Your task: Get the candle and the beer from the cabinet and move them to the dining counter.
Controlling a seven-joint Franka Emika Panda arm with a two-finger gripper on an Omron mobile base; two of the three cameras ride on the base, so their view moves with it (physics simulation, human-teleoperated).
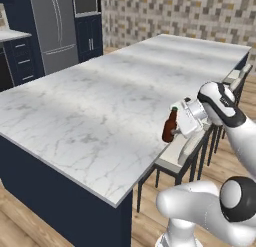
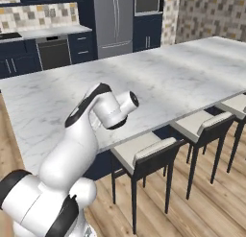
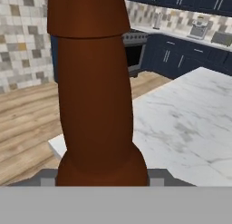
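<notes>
Your claw is grasping the beer — bottle upright, long axis vertical, hanging over the near edge of the dining counter. The open marble lies just beyond — carry it inward, then lower.

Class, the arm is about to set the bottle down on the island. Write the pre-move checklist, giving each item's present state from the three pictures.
1. Beer bottle in the gripper: ok, it hangs at the hand, upright, beside the island's near edge.
2. Bottle over the marble top: cannot tell; in the left base view it sits right at the edge, above the stool side.
3. Landing spot: ok, the marble next to the bottle is bare.
4. Stools out of the arm's path: ok in the right base view, they stand below the counter edge.
5. Finger contact on the glass: cannot tell, the bottle hides the fingertips.
6. Candle on the island: none there.
</notes>
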